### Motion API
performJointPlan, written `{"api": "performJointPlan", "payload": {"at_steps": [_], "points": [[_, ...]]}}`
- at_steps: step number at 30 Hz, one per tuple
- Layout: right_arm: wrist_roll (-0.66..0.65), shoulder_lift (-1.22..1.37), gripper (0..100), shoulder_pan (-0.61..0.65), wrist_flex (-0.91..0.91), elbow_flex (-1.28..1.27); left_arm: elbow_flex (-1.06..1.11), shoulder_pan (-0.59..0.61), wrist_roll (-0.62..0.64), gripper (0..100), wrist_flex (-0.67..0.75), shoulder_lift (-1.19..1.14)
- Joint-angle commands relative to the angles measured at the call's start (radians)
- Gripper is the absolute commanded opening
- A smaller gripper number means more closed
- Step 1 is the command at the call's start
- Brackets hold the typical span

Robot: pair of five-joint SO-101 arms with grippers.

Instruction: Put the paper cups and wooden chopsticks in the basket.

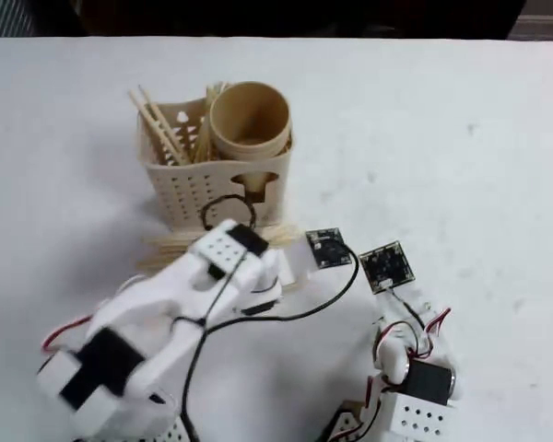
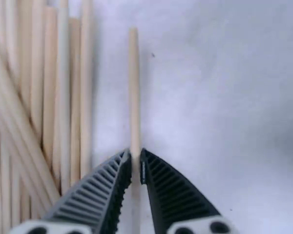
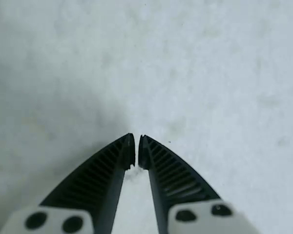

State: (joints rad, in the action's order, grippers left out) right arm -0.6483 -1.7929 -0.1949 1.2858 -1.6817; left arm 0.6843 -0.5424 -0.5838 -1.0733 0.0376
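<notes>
Closest in, at the right gripper [image 3: 136, 151]: clenched on nothing above bare table [image 3: 210, 73]. Further out, at the left gripper [image 2: 136, 163]: grips one chopstick [image 2: 133, 87] partway along, just beside the loose pile [image 2: 49, 97] spread along the front of the basket [image 1: 189, 193]. Farthest, inside that basket: holds a cup [image 1: 249, 120] upright at one end, with more chopsticks [image 1: 161, 124] leaning at the other.

Bright, even light washes the white counter [image 1: 461, 120] around the basket [image 1: 189, 189]. Beyond the basket, past the counter's far edge, the room lies dark; seen from the right wrist, the counter carries a broad, soft-edged grey shadow.
</notes>
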Motion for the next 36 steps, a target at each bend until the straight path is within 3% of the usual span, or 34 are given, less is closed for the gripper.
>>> {"api": "performJointPlan", "payload": {"at_steps": [1, 7, 13, 17, 20, 25, 31, 36], "points": [[-0.008, -0.010, 3.3, 0.013, 0.002, -0.009, 0.034, 0.010, -0.003, 2, -0.058, 0.262], [-0.008, -0.010, 3.3, 0.013, 0.002, -0.009, 0.040, 0.016, -0.003, 2, -0.153, 0.527], [-0.008, -0.010, 3.3, 0.013, 0.002, -0.009, 0.028, 0.021, -0.003, 2, -0.196, 0.651], [-0.008, -0.010, 3.3, 0.013, 0.002, -0.009, -0.084, 0.022, 0.009, 2, -0.187, 0.742], [-0.008, -0.010, 3.3, 0.013, 0.002, -0.009, -0.255, 0.051, 0.087, 2, -0.152, 0.809], [-0.008, -0.010, 3.3, 0.013, 0.002, -0.009, -0.505, 0.208, 0.221, 2, 0.074, 0.840], [-0.008, -0.010, 3.3, 0.013, 0.002, -0.009, -0.390, 0.357, 0.365, 2, 0.551, 0.794], [-0.008, -0.010, 3.3, 0.013, 0.002, -0.009, -0.351, 0.481, 0.532, 2, 0.674, 0.639]]}}
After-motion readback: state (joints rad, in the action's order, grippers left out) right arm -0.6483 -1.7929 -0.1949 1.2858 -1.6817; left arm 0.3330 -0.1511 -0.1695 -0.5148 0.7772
